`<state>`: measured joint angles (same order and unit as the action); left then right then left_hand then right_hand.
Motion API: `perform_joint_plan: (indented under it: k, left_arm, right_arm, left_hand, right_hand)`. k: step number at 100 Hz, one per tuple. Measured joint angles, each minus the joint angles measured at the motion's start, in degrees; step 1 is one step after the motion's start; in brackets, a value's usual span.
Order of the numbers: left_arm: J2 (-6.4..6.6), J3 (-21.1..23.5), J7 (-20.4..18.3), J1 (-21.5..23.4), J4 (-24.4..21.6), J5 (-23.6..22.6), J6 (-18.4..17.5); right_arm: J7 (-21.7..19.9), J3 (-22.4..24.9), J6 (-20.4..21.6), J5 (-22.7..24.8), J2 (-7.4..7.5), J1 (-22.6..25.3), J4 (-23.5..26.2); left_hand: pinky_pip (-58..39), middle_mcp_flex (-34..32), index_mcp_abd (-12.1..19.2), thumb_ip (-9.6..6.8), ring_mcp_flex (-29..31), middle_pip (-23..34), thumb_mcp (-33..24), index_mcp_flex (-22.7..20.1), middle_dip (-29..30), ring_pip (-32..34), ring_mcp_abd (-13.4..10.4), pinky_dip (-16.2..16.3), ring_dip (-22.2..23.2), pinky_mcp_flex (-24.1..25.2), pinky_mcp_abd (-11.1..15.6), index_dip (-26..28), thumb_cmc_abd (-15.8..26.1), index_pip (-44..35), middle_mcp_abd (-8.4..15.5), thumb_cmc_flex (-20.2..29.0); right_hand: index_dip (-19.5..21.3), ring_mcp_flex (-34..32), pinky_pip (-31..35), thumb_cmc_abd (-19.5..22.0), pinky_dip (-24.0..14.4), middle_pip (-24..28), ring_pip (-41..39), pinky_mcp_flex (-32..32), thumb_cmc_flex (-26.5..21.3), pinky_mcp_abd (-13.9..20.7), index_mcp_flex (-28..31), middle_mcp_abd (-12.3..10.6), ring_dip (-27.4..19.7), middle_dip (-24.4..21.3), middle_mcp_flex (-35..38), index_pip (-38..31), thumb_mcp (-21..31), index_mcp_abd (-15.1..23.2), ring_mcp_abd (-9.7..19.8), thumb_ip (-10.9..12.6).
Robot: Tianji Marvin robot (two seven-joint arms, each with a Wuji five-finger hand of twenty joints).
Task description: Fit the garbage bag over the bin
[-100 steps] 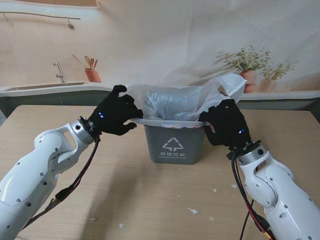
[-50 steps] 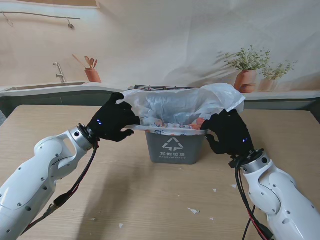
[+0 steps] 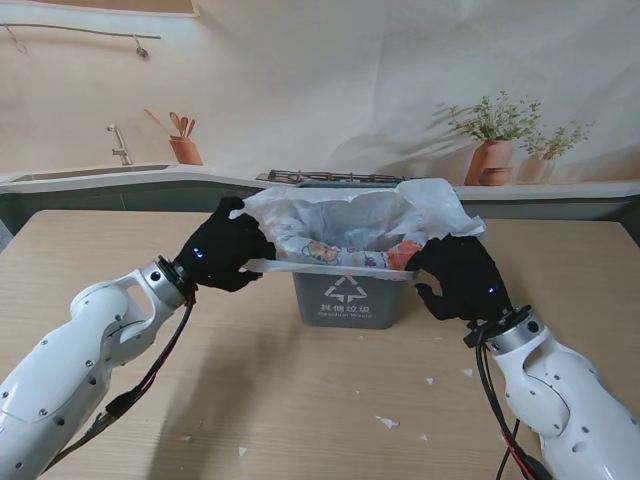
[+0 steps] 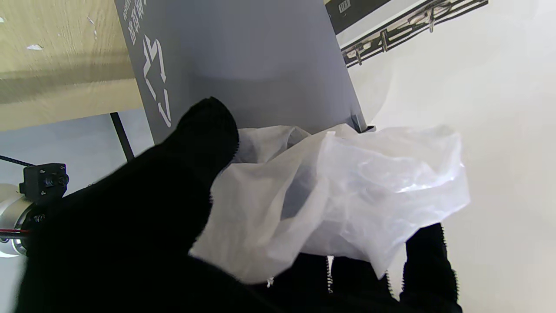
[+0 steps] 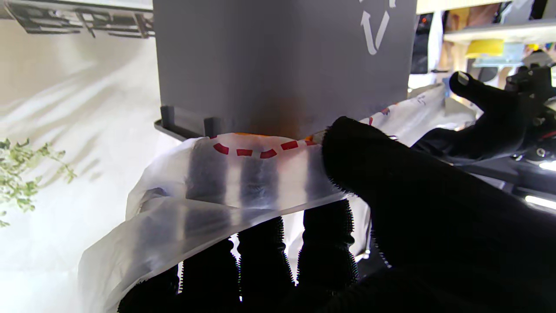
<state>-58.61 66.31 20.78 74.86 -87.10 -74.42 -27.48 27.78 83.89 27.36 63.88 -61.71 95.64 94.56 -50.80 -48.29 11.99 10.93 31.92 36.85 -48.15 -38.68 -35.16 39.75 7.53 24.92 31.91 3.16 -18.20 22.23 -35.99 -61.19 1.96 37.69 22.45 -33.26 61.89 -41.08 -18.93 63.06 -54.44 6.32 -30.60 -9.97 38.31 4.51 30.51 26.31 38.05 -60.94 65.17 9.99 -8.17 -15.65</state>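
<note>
White recycling sign and "其他垃圾" on bin front

The bag is thin, translucent white plastic film, crinkled and faintly glossy. The bin is smooth matt grey plastic. Each robot hand, left and right, wears black knitted cloth. The bench is pale matt wood-grain.

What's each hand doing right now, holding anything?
Left hand: shut on the garbage bag, gripping its edge at the bin rim.
Right hand: part open, pinching the garbage bag's opposite edge.
</note>
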Motion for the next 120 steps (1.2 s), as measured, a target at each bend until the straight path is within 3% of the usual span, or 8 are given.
perform_joint_plan:
  k: [31,38,44,76,85,95,102,120]
  left_arm:
    - [0.02,-0.29,0.2,-0.09,1.01,-0.25,0.51]
    - [0.05,-0.29,0.2,-0.08,1.22,-0.42,0.56]
    - [0.07,-0.35,0.11,-0.09,1.42,-0.45,0.72]
    - [0.15,-1.02,-0.48,-0.35,1.93,-0.44,1.21]
    - [0.15,-1.04,-0.48,-0.35,1.92,-0.43,1.24]
    - [0.15,-1.08,-0.53,-0.35,1.91,-0.38,1.25]
    - [0.15,-1.14,-0.58,-0.35,1.9,-0.39,1.29]
    - [0.31,-1.15,-0.85,-0.35,1.93,-0.43,1.78]
  right_arm:
    - [-1.12,0.48,1.92,-1.83,-0.19,0.01,-2.12]
    - [-1.29,0.64,3.1,-2.13,-0.19,0.01,-2.7]
    - [-1.35,0.67,3.81,-2.5,-0.19,-0.02,-3.27]
    - [-1.81,1.06,4.46,-4.21,-0.5,0.08,-4.4]
    - [-1.91,1.42,5.06,-6.89,-0.87,0.43,-4.4]
    - [-2.75,1.61,6.36,-14.33,-1.71,0.9,-4.31]
    - [-3.13,1.69,6.58,-18.35,-2.56,1.22,-3.96]
    - [-3.33,2.12,6.5,-20.36,-3.86,2.11,-1.87]
  left_hand:
    - [-0.01,0.66,0.02,0.01,-0.27,0.0,-0.42,0.01,0.0,0.04,0.0,0.05,0.02,0.02,0.0,-1.05,-0.59,1.51,0.27,0.0]
    - [-0.02,0.67,0.02,0.01,-0.27,0.0,-0.42,0.02,0.0,0.04,0.0,0.07,0.02,0.02,0.0,-1.11,-0.61,1.56,0.34,0.0]
    - [-0.02,0.9,0.02,0.01,-0.28,0.0,-0.42,0.06,0.0,0.04,0.0,0.09,0.02,0.02,0.0,-1.34,-0.63,1.99,0.47,0.0]
    - [-0.68,0.93,0.08,0.01,-0.33,0.65,-0.48,0.09,0.0,0.04,-0.02,0.55,0.02,0.02,0.0,-1.72,-0.67,2.27,0.54,0.0]
    - [-0.7,0.93,0.09,0.01,-0.33,0.81,-0.48,0.1,0.0,0.04,-0.02,0.55,0.02,0.02,0.0,-1.97,-1.22,2.74,0.54,0.0]
    - [-0.71,0.93,0.1,0.01,-0.33,0.88,-0.48,0.1,0.0,0.04,-0.02,0.57,0.03,0.02,0.0,-2.05,-1.22,2.75,0.55,0.0]
    - [-0.71,0.93,0.1,0.01,-0.33,0.91,-0.48,0.1,0.0,0.04,-0.02,0.57,0.04,0.02,0.0,-2.07,-1.22,2.76,0.55,0.0]
    - [-0.72,0.9,0.08,0.02,-0.34,1.04,-0.48,-0.74,0.03,0.05,-0.02,0.57,0.53,0.02,0.0,-1.97,-1.26,2.76,0.55,0.0]
  right_hand:
    - [-1.34,1.67,-1.25,1.67,0.84,-3.28,4.17,-0.73,9.52,0.15,-0.67,0.0,-0.86,0.69,-2.74,7.95,-4.85,-1.42,0.5,-0.01]
    - [3.06,2.29,-1.55,4.72,1.4,-4.22,4.96,-0.75,12.98,0.15,0.0,0.0,-1.31,0.69,-3.14,12.09,-7.38,-2.1,0.51,4.47]
    - [4.84,2.88,-1.62,6.45,1.44,-4.9,5.59,-0.76,14.52,0.15,0.04,0.0,-1.51,0.69,-3.55,14.44,-9.61,-2.19,0.51,6.09]
    - [4.81,4.9,-3.94,12.53,2.04,-7.98,7.77,-1.57,17.56,0.72,1.42,0.03,-2.47,-0.13,-6.25,18.41,-16.61,-2.21,0.7,6.09]
    - [4.21,5.62,-5.88,13.86,2.08,-9.32,8.61,-1.92,18.81,0.82,1.56,0.04,-3.0,-0.69,-7.2,18.66,-19.57,-2.58,0.69,6.09]
    - [4.17,6.32,-7.86,14.73,2.16,-10.41,9.39,-1.97,19.48,0.83,0.3,0.05,-3.17,-0.75,-7.9,18.92,-21.4,-4.31,-0.38,6.11]
    - [4.16,6.45,-8.49,15.18,2.16,-10.53,9.59,-1.97,19.48,0.83,-1.31,0.12,-3.31,-0.76,-8.63,18.87,-22.29,-5.06,-0.67,7.87]
    - [4.17,7.06,-10.2,15.19,2.17,-10.53,9.94,-2.58,19.48,-0.67,-5.29,0.12,-3.65,-0.77,-10.85,16.83,-23.91,-5.08,-0.75,7.87]
